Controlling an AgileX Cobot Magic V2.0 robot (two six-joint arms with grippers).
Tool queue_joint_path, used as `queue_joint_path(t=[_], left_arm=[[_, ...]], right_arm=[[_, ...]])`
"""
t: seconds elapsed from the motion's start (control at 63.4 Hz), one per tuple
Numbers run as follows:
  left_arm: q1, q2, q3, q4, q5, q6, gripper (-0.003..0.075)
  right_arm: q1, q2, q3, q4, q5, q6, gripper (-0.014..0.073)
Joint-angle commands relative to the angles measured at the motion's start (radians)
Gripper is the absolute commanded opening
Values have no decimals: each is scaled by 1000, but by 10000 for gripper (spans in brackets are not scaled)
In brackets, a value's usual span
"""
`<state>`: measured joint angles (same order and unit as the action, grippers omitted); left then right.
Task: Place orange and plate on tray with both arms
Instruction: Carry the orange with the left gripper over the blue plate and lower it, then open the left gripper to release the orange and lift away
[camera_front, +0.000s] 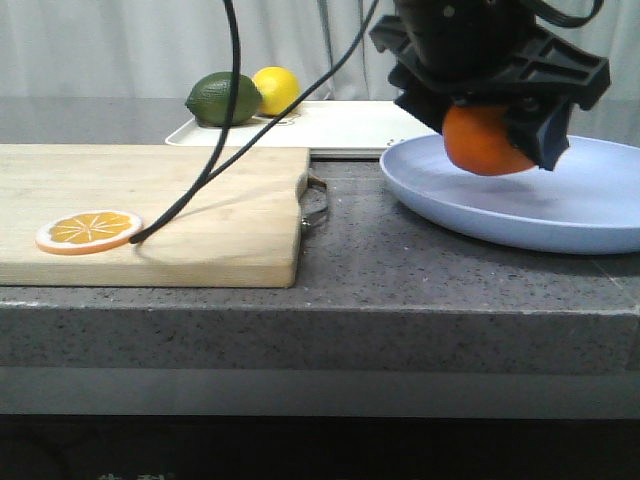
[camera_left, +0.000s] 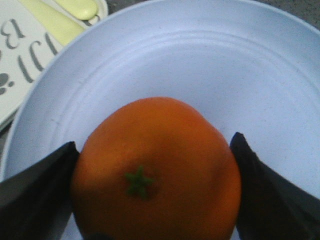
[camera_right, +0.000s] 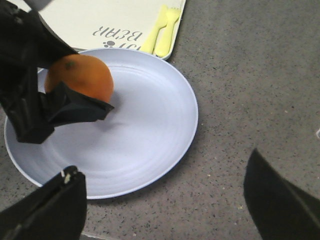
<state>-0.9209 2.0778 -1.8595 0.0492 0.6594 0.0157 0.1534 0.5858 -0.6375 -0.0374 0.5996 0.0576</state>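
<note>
My left gripper (camera_front: 488, 130) is shut on the orange (camera_front: 485, 145) and holds it over the left part of the pale blue plate (camera_front: 560, 215). I cannot tell whether the orange touches the plate. In the left wrist view the orange (camera_left: 155, 170) fills the gap between the fingers (camera_left: 40, 185), with the plate (camera_left: 200, 65) beneath. My right gripper (camera_right: 162, 165) is open and empty above the table beside the plate's rim (camera_right: 190, 120); the orange (camera_right: 82, 77) shows there too. The cream tray (camera_front: 340, 125) lies just behind the plate.
A wooden cutting board (camera_front: 150, 210) with an orange slice (camera_front: 90, 230) lies at the left. A green fruit (camera_front: 225, 98) and a lemon (camera_front: 277, 88) sit on the tray's far left. Yellow cutlery (camera_right: 162, 30) lies on the tray. A black cable (camera_front: 220, 160) hangs over the board.
</note>
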Motion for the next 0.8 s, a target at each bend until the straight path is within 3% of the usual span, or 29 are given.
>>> queue_joint_path(t=[0.0, 0.126, 0.189, 0.599, 0.788], left_arm=[[-10, -47, -49, -23, -91, -2, 496], [-10, -40, -49, -49, -101, -2, 629], [-10, -40, -49, -49, -100, -2, 656], [5, -214, -39, -43, 51, -25, 654], [31, -400, 106, 1, 49, -59, 654]], right_arm=[[0, 8, -31, -3, -67, -9, 643], [0, 8, -31, -3, -67, -9, 643], [0, 8, -31, -3, -67, -9, 643], [0, 8, -31, -3, -66, -9, 643], [0, 8, -31, -3, -66, -9, 643]])
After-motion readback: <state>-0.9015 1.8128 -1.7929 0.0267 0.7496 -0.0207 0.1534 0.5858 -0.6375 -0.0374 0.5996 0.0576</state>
